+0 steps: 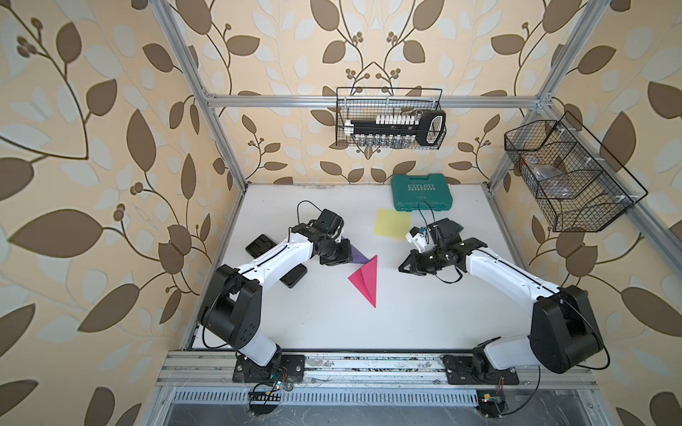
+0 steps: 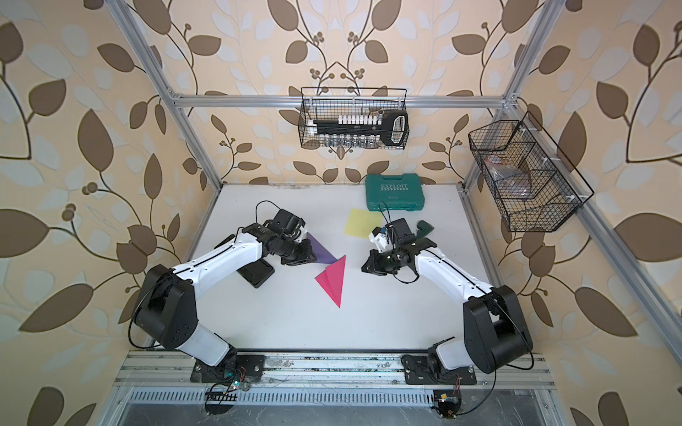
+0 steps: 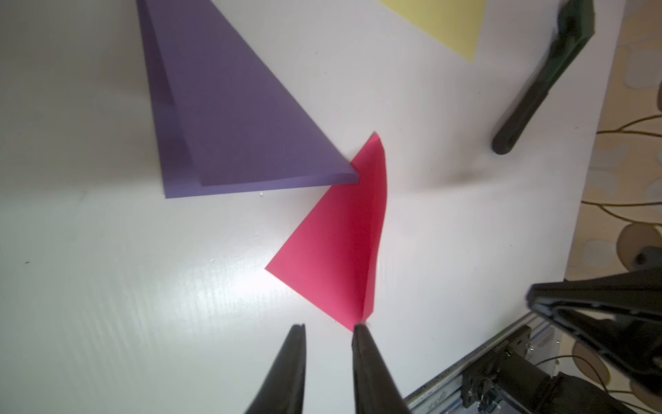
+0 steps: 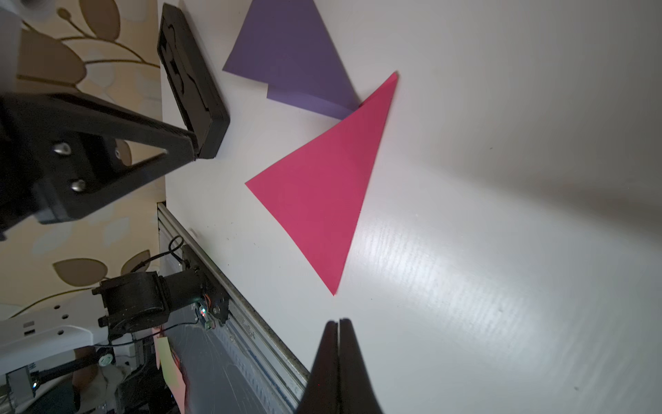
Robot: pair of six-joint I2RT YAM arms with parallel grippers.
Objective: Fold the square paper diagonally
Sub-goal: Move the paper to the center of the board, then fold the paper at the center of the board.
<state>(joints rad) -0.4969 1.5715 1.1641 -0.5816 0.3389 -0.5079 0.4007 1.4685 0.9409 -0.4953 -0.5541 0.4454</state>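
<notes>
Nearest us the pink paper (image 1: 364, 282) lies centre of the table (image 1: 424, 313), already folded into a triangle, one edge bowing up a bit, so we judge that fold done bar a firmer crease. Just behind, left gripper (image 3: 329, 327) hangs narrowly parted and empty over the purple paper (image 1: 357, 254), also folded, tip touching the pink; right gripper (image 4: 338, 320) is pinched closed on nothing. Farther back the yellow paper (image 1: 393, 223) is a flat unfolded square by the green toolbox (image 1: 422, 191), probably what's left.
</notes>
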